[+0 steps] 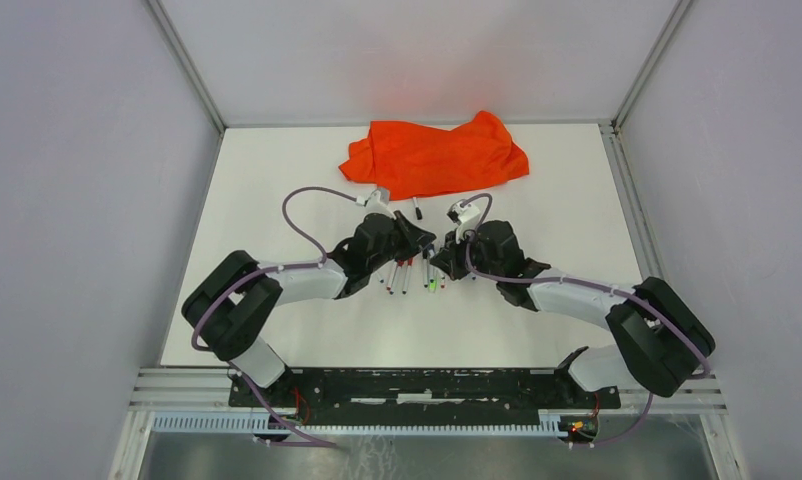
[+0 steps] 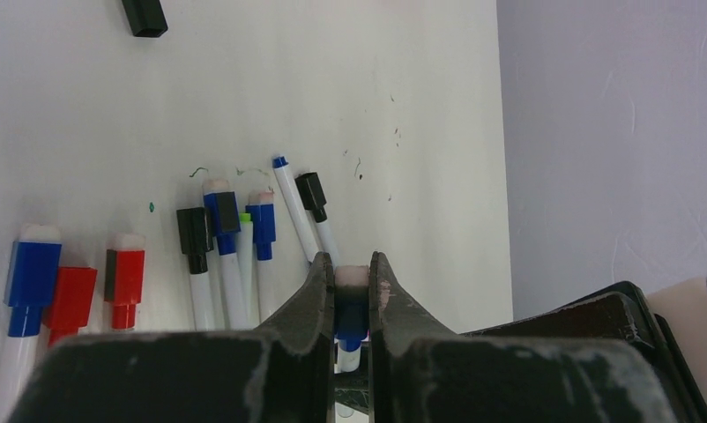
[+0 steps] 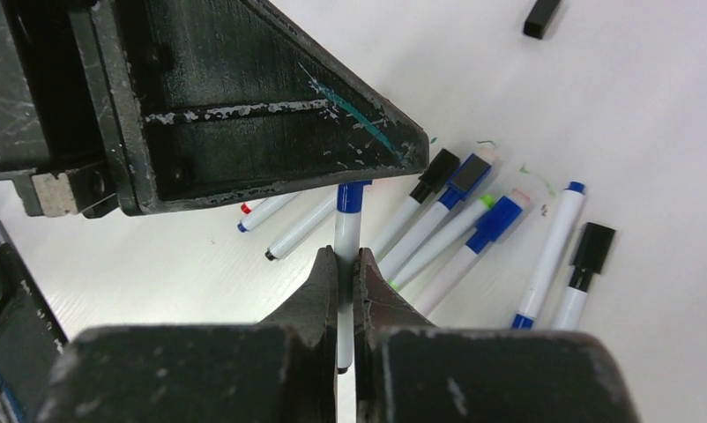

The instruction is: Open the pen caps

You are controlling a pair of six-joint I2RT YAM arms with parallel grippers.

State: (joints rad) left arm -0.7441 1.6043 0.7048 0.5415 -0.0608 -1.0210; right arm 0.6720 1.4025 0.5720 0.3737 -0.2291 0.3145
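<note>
One orange cloth (image 1: 435,157); just beside it, one black-capped pen. Eleven pens (image 2: 234,291): five wear blue caps (image 2: 33,273), two red caps (image 2: 125,275), three black caps (image 2: 194,231), one a green cap.

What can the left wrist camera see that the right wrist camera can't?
Only left wrist: the left tool pinching a small blue plastic pen cap, and two red-capped white pens. Only right wrist: the right tool clamped on that pen's thin white barrel. Both: a white pen's black plastic cap on the white table, and blue- and black-capped pens.
</note>
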